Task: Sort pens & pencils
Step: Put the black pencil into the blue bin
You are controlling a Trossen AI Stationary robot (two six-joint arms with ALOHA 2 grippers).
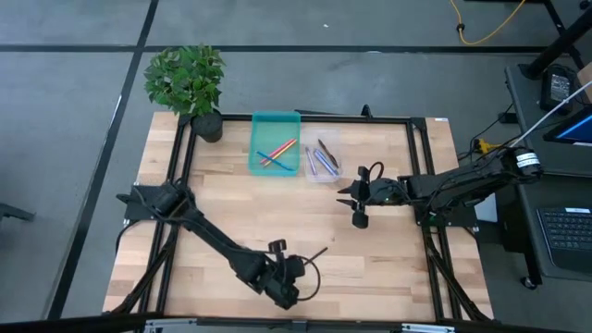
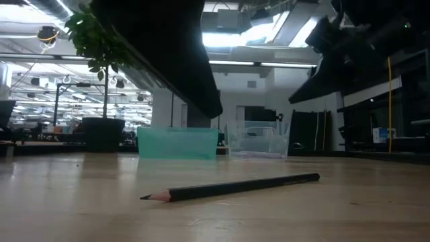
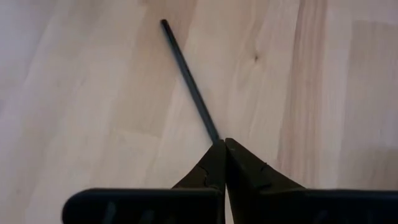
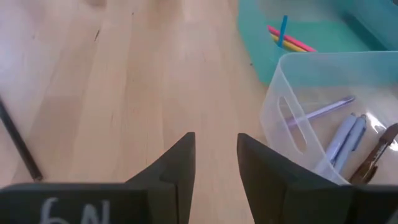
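High view: the left gripper [image 1: 294,274] hangs near the wooden tabletop's [image 1: 231,213] front edge, just beside a thin black pencil [image 1: 316,253]. The right gripper [image 1: 354,199] hovers right of centre. A teal rectangular tray [image 1: 275,121] and a clear plastic tray [image 1: 333,176] sit at the back edge, holding coloured sticks.

Low view: the pencil lies flat on the wood.

Left wrist view: jaws closed, empty, tips at the pencil's end.

Right wrist view: jaws apart, empty
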